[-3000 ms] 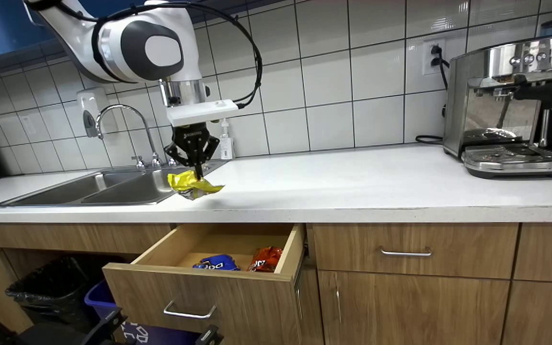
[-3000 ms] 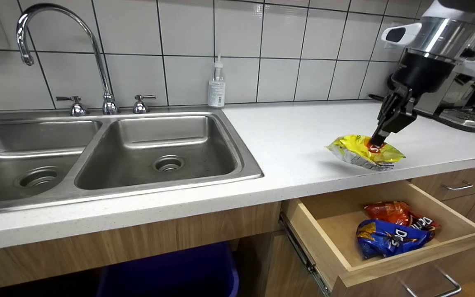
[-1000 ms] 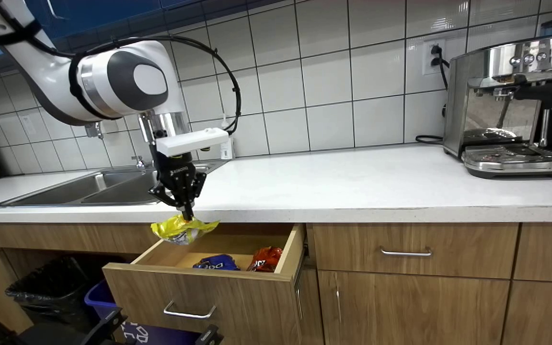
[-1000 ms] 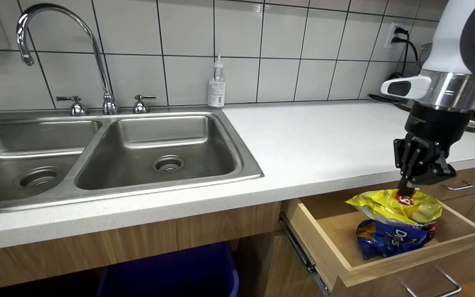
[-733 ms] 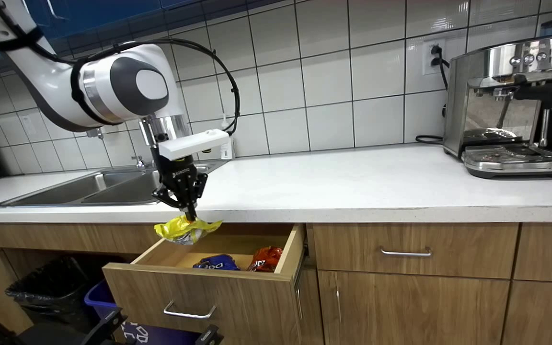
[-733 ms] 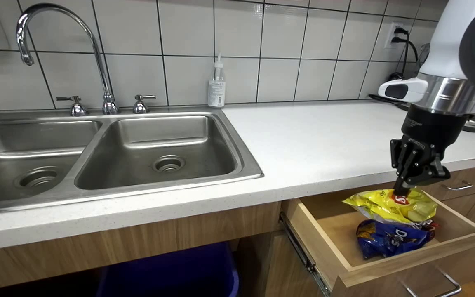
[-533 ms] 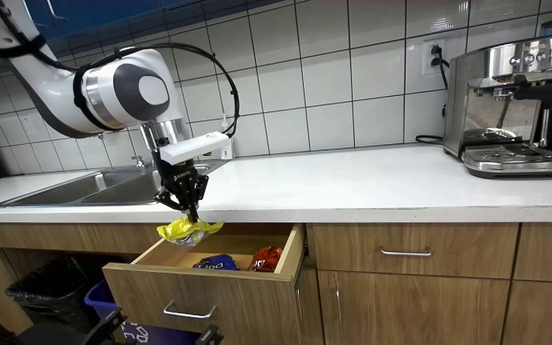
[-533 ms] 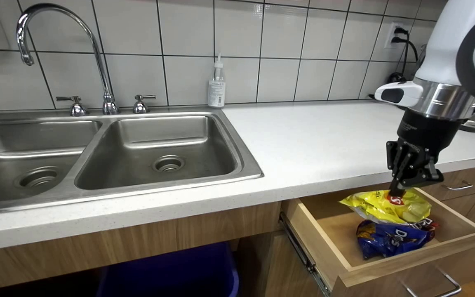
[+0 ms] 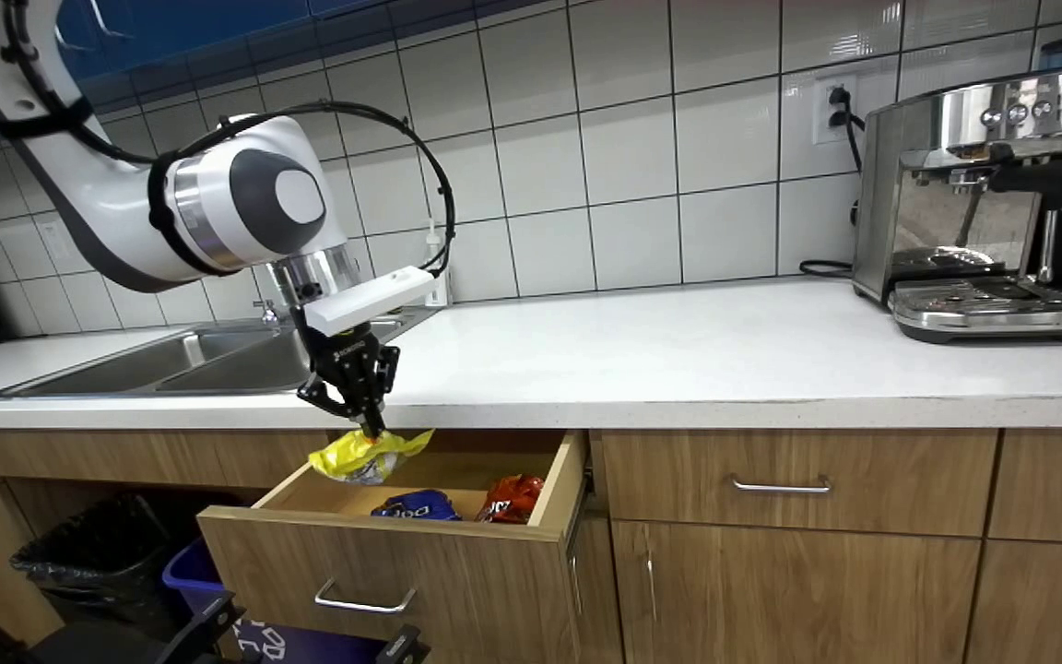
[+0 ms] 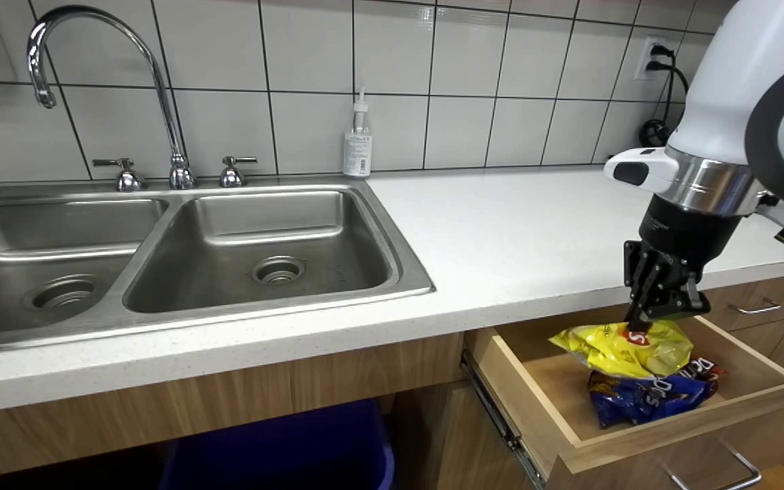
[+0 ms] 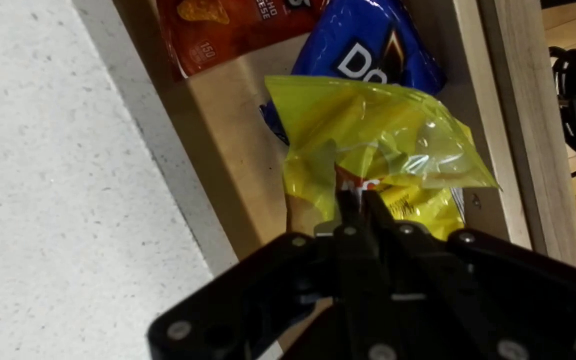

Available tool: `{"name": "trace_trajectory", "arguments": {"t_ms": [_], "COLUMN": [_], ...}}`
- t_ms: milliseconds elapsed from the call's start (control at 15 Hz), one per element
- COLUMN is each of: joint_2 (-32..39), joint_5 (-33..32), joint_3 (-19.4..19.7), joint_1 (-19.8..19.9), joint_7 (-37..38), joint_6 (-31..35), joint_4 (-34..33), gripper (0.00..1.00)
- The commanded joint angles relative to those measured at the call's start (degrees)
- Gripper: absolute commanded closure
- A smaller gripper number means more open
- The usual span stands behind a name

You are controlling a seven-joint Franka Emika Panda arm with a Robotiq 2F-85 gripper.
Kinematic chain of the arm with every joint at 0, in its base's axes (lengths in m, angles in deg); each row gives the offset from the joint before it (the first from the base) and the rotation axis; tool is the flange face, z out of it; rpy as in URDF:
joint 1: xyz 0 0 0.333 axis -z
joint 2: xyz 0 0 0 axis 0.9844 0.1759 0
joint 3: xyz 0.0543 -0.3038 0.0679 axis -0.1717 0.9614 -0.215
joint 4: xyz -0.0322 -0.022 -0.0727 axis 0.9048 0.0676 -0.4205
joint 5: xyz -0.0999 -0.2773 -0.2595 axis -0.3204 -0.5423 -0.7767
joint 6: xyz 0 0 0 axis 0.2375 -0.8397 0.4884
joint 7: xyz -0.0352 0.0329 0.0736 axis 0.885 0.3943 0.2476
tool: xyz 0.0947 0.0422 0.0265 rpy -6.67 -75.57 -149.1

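My gripper [image 9: 371,430] is shut on the top of a shiny yellow chip bag [image 9: 345,458] with a red-and-white logo. In an exterior view the gripper [image 10: 638,326] holds the yellow bag [image 10: 606,350] over the open drawer [image 10: 543,384]. In the wrist view the fingertips [image 11: 360,197] pinch the yellow bag [image 11: 363,115], which hangs over the left part of the drawer. A blue bag [image 9: 418,504] and a red bag [image 9: 512,499] lie in the drawer. The yellow bag partly covers the blue bag [image 11: 368,45] in the wrist view; the red bag [image 11: 238,35] lies beyond.
The white counter [image 9: 642,350] overhangs the drawer's back. A steel sink [image 10: 276,299] with a faucet [image 10: 103,17] and a soap bottle [image 10: 358,146] stand left. An espresso machine [image 9: 973,212] stands right. Bins [image 9: 116,544] sit under the counter beside the drawer.
Over three seconds my gripper has carried the yellow bag from above the counter forward and down over the drawer. In the last half second it has sunk slightly and tilted more. The drawer's bags have not moved.
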Motion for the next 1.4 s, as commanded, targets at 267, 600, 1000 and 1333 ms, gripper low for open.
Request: {"name": "trace_trajectory", "arguments": {"t_ms": [267,600,1000,1333], "joint_2": [1.0,0.7,-1.3,-4.7], "joint_5": [-2.2,-0.3,8.9,9.9], "joint_3": [-0.7,-0.7,-1.3,-0.3], "joint_1": [0.0,0.2,0.3,0.4], "joint_7": [4.7,4.1,1.0,5.1], "joint_6": [1.5,1.1,-0.2,-2.7], "joint_4": [-1.1,-2.0,-3.1,-3.9], "gripper": [0.3,0.0,0.0,0.0]}}
